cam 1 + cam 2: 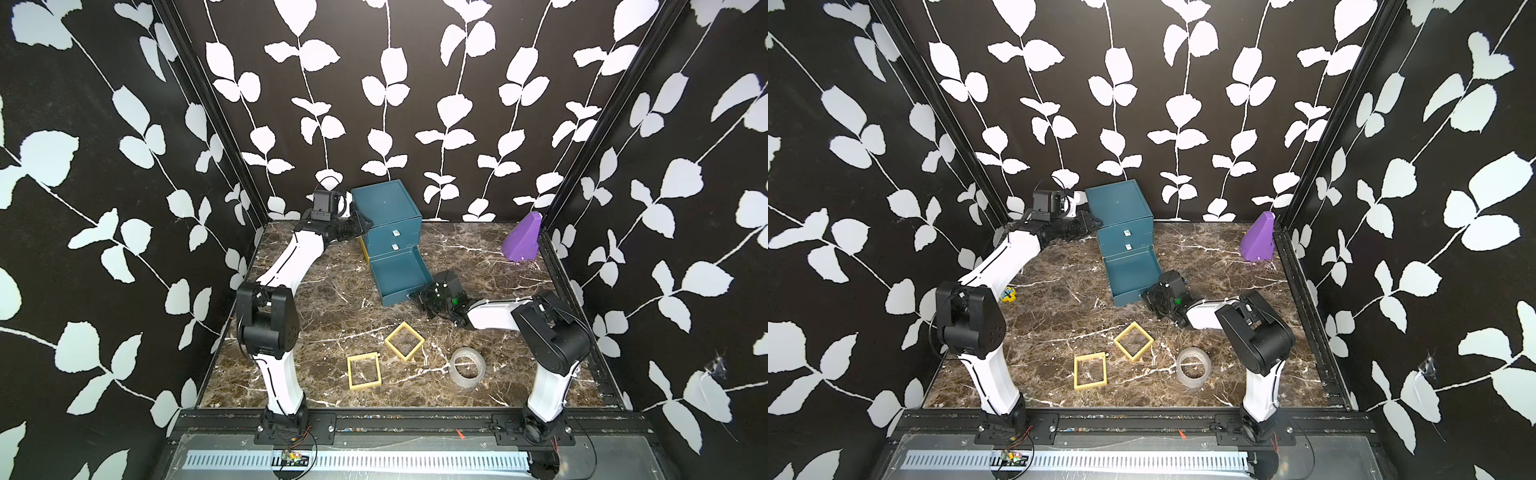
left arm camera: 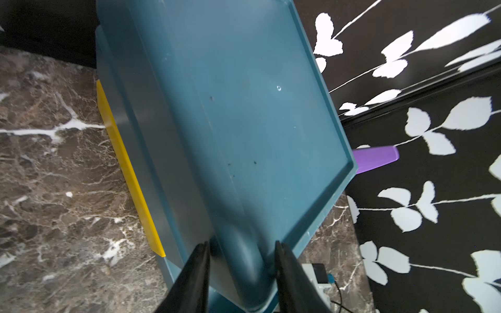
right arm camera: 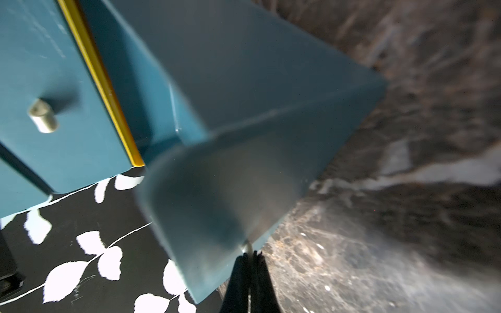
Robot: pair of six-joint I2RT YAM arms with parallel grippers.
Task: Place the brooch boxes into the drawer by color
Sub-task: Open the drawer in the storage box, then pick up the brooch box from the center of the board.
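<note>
The small teal plastic chest of three stacked drawers [image 1: 384, 203] has its bottom drawer [image 1: 401, 296] drawn well out toward the robot, and from a top view that drawer looks empty. The right gripper [image 3: 248, 253] sits at the drawer's front, its tips closed on the tiny pale knob [image 3: 247, 246]. The left gripper [image 2: 241, 245] is at the chest's front left corner, its fingers apart on either side of the rounded edge. Whether they press on it I cannot tell. Only two brooch boxes are in view. A flat yellow square frame [image 1: 395, 352] lies on the dark marble-patterned table [image 1: 316, 291] in front of the chest, and a second yellow frame [image 1: 350, 372] lies just beside it, farther from the chest. A clear tape roll [image 1: 468, 384] lies near them, and a purple wedge [image 1: 521, 241] stands well off to the chest's side. The nip on the knob is slight, so a pull off the drawer's line could slip free. A longer pull might bring the drawer right out. It might also drag the light chest if the brace is loose. The thin frames lie flat, so a grasp could skid and knock the neighbouring frame or the tape.
</note>
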